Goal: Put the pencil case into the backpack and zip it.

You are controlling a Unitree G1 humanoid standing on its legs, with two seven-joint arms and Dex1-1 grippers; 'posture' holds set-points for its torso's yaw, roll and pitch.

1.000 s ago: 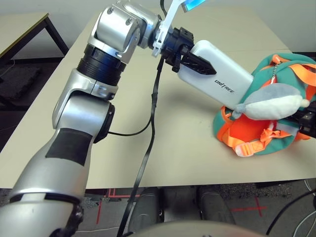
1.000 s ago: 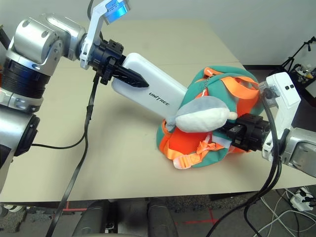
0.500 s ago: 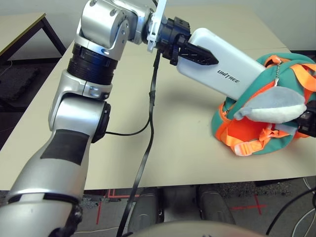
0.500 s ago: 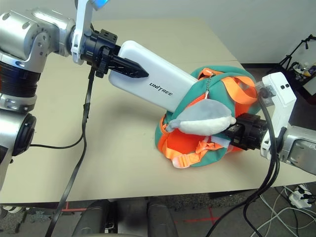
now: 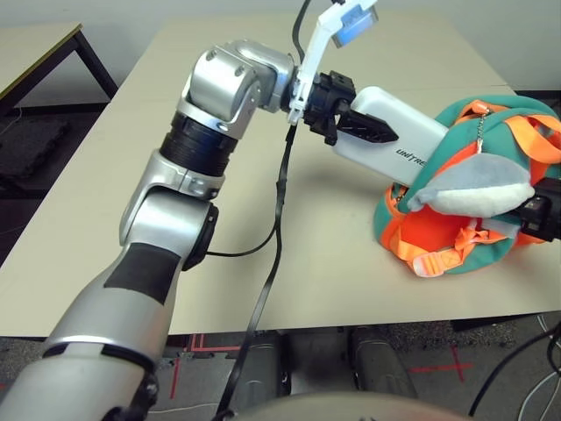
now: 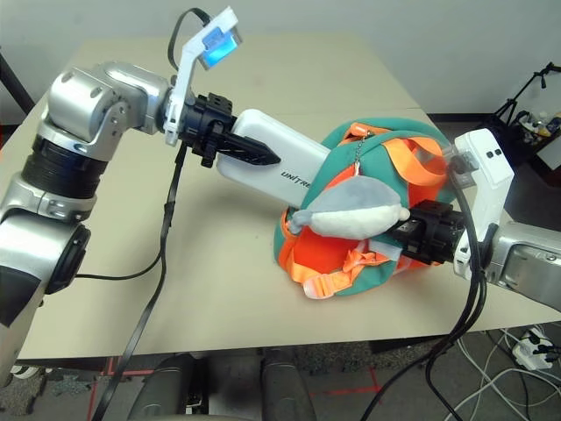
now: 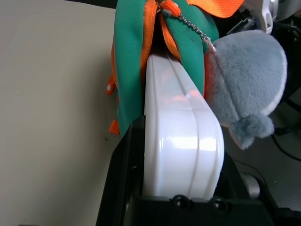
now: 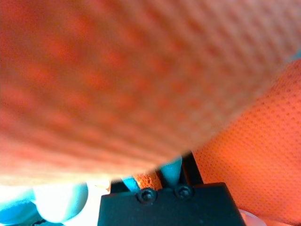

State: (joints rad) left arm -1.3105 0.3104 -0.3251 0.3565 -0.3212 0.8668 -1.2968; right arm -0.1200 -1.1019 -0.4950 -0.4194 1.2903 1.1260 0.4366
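The white pencil case [image 5: 399,133] with dark "UNITREE" lettering is tilted, its far end pushed into the open mouth of the teal and orange backpack [image 5: 458,118]. My left gripper [image 5: 365,132] is shut on the case's near end, with black fingers [image 7: 120,183] on both flat sides. The grey-white whale charm [image 6: 355,210] hangs on a chain over the backpack's front. On the backpack's right side my right gripper [image 6: 414,239] is shut on its fabric. In the right wrist view, orange mesh [image 8: 155,70] fills the picture.
The backpack lies near the right front of the beige table [image 5: 333,263]. A black cable [image 5: 276,202] hangs from my left wrist across the table and over its front edge. Another table [image 5: 35,44] stands at the far left. Cables and a stand [image 6: 526,96] are on the floor at the right.
My left arm has swung right and lowered, driving the pencil case deeper into the backpack's opening. More of the case is now covered by teal fabric. The right gripper keeps its hold.
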